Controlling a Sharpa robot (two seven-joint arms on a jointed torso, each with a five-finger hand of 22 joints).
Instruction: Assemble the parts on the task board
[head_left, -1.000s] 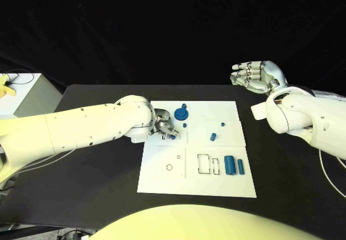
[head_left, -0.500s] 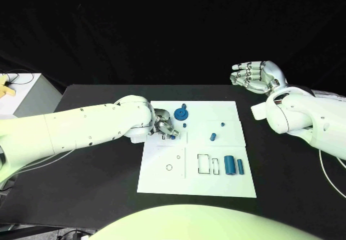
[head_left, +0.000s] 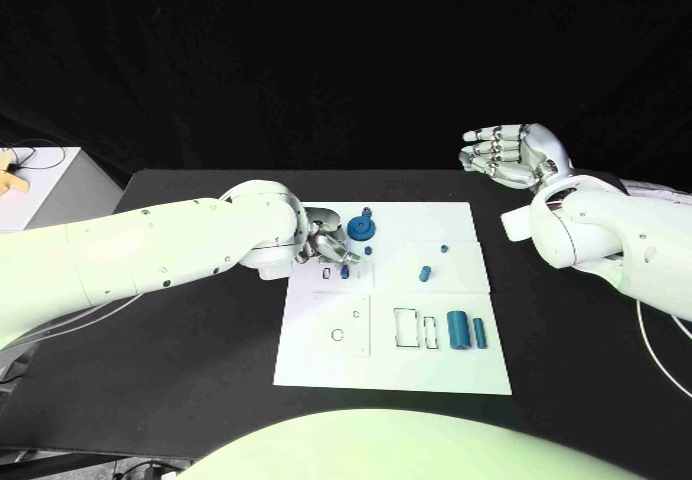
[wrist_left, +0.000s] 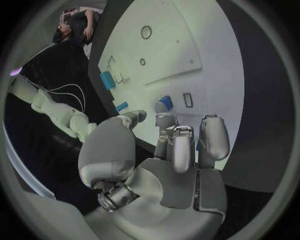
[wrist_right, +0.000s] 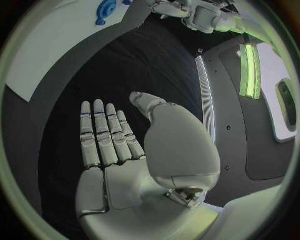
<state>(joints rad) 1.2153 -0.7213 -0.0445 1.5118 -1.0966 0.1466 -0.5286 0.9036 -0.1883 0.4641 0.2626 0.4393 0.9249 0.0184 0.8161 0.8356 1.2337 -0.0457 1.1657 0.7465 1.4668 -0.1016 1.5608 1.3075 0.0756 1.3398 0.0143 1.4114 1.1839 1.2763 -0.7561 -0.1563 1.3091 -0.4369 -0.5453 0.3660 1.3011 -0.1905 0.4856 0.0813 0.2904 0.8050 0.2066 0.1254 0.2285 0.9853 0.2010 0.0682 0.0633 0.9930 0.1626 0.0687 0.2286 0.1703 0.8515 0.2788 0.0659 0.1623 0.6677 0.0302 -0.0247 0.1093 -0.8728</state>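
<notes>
Since one second ago: left hand (head_left: 326, 246) shifted slightly up the task board (head_left: 433, 372), fingers empty over its upper-left corner; my right hand (head_left: 508, 152) raised, empty, fingers apart

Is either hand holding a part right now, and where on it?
The left hand holds nothing; the small blue part near its fingertips is on the board. The right hand is flat and holds nothing.
</notes>
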